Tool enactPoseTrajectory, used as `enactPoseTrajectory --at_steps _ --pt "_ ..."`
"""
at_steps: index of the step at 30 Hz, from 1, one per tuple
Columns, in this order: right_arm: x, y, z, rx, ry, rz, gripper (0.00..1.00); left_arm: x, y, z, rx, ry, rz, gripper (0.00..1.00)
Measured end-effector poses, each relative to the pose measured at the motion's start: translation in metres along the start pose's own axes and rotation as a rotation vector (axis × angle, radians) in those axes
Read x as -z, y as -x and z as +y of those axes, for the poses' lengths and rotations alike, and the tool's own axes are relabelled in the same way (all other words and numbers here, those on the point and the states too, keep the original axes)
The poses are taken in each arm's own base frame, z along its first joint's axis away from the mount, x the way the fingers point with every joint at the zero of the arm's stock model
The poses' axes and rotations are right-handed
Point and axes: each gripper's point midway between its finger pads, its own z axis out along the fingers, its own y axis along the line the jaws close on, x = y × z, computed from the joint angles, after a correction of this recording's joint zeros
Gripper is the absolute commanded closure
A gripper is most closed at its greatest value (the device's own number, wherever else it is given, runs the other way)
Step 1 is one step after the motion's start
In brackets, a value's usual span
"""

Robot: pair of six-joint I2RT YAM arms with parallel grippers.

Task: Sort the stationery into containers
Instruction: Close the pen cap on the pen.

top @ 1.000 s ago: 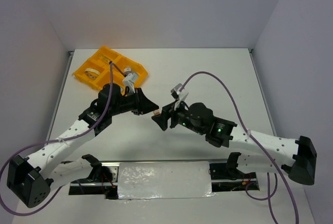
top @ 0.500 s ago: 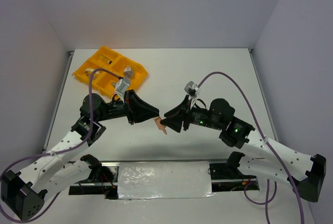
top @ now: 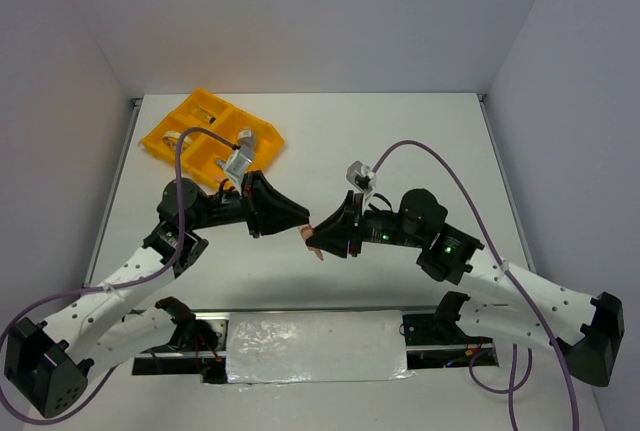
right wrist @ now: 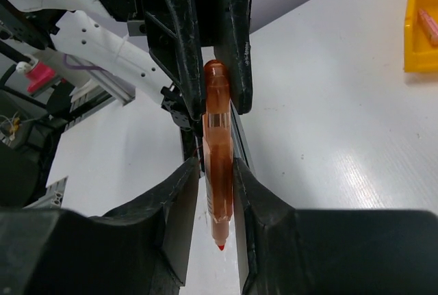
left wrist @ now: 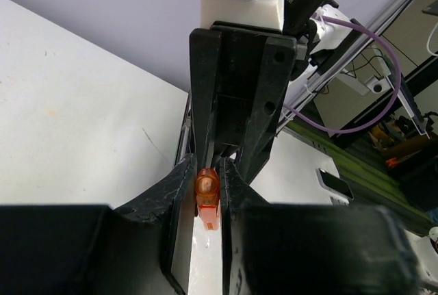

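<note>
White table (top: 400, 141), left tool (top: 302, 221) and right tool (top: 312, 239) both clamped on one orange piece (right wrist: 217, 172)

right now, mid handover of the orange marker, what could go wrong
The translucent orange plastic marker sits clamped in the left gripper, with the right gripper flanking it, grip unclear: releasing early could drop it onto the white table. Both grippers crowd nose to nose and could clash.
</note>
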Motion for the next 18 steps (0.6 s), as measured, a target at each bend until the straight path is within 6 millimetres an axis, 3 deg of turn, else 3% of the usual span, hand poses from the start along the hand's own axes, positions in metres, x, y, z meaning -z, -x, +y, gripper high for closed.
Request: enactPoseTrajectory --at_steps 5,6,7,8,13,18 --pt "-0.0025 0.0039 0.0009 0.009 0.010 -0.016 0.69 -0.0010 0.0047 -0.0036 -0.002 -0.015 -0.017 1.00" --pt "-0.0027 0.0052 0.0012 0.012 0.011 -0.021 0.82 -0.0011 0.0056 -0.0045 -0.002 -0.018 -0.020 1.00" --pt "-0.0030 0.0057 0.0010 0.012 0.011 -0.023 0.88 -0.0011 0.0064 -0.0053 -0.005 -0.021 -0.022 1.00" --pt "-0.0033 0.0063 0.0009 0.016 0.013 -0.025 1.00 -0.0012 0.0072 -0.0058 -0.011 -0.024 -0.025 1.00" --pt "-0.0042 0.0058 0.0004 0.018 0.019 -0.035 1.00 0.0001 0.0087 -0.0059 -0.015 -0.011 -0.034 1.00" --pt "-0.0050 -0.0006 -0.0020 0.015 0.030 -0.048 0.88 0.0022 0.0057 -0.0024 -0.012 0.021 -0.029 1.00"
